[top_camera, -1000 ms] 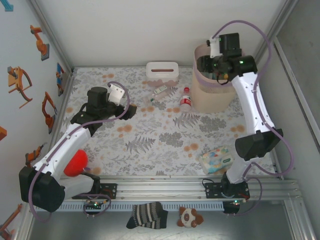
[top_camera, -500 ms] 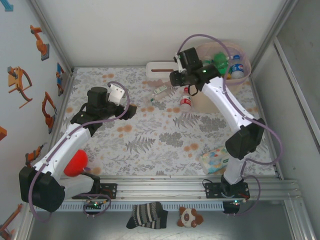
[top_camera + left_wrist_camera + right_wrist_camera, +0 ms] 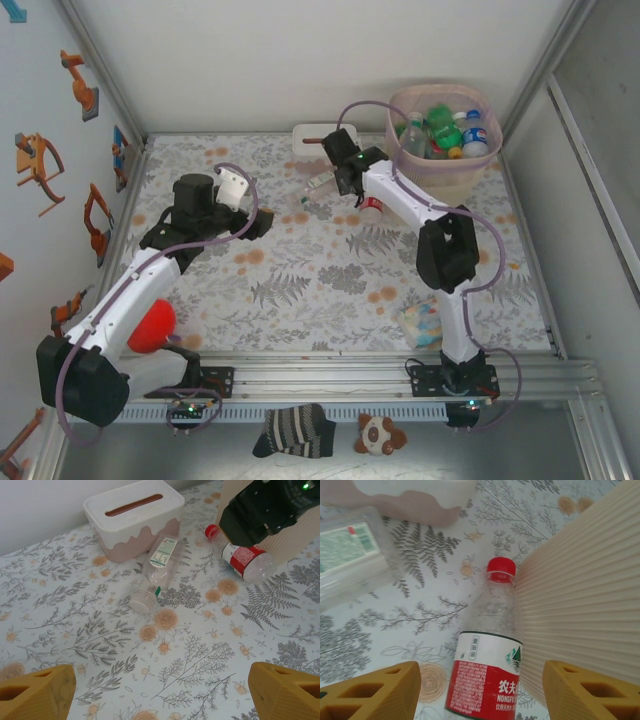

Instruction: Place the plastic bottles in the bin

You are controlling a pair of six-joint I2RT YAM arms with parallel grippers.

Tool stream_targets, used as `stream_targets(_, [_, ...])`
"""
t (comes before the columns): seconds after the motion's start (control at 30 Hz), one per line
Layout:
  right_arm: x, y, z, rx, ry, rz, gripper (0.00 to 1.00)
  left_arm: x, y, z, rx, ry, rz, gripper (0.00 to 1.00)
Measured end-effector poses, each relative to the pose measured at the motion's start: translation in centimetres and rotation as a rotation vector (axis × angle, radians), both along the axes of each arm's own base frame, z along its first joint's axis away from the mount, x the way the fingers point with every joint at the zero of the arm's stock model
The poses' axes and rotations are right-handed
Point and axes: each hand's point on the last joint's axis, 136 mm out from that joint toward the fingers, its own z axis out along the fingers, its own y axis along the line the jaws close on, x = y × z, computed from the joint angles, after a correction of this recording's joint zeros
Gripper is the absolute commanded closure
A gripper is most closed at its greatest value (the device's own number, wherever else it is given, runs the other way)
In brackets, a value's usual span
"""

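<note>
The bin (image 3: 455, 178) stands in the far right corner of the desk (image 3: 300, 290). Several plastic bottles (image 3: 440, 125) already lie inside it, among them green ones and one with a blue label. Two bottles lie out on the desk near its far edge. A red-capped bottle (image 3: 487, 665) with a red and white label lies on its side close against the foot of the bin, on the bin's left side, its cap pointing toward the far edge; whether it touches the ribbed wall I cannot tell. The right hand (image 3: 480, 682) is low over this bottle with its fingers (image 3: 375, 692) spread to either side of the label. A gap shows on both sides, so the hand is released and grasping nothing. A little further left, a clear bottle with a green label (image 3: 159, 565) lies on its side just in front of the white and pink tissue box (image 3: 132, 512), which sits at the far edge. The left hand (image 3: 160, 692) hangs over the left middle of the desk, well apart from both bottles, fingers wide and empty. A soft pack of wipes (image 3: 420, 322) lies near the near right corner.
</note>
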Motion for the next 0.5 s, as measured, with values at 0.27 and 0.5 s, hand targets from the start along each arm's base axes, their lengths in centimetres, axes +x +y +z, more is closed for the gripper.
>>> stream_targets(0.27, [0.6, -1.3, -2.7, -0.087, 0.001, -0.07, 0.32, -0.1, 0.0, 0.3, -0.005, -0.006, -0.003, 0.11])
stream_targets(0.5, [0.6, -2.0, -6.6, -0.172, 0.044, -0.095, 0.32, -0.1, 0.0, 0.3, -0.005, -0.006, -0.003, 0.11])
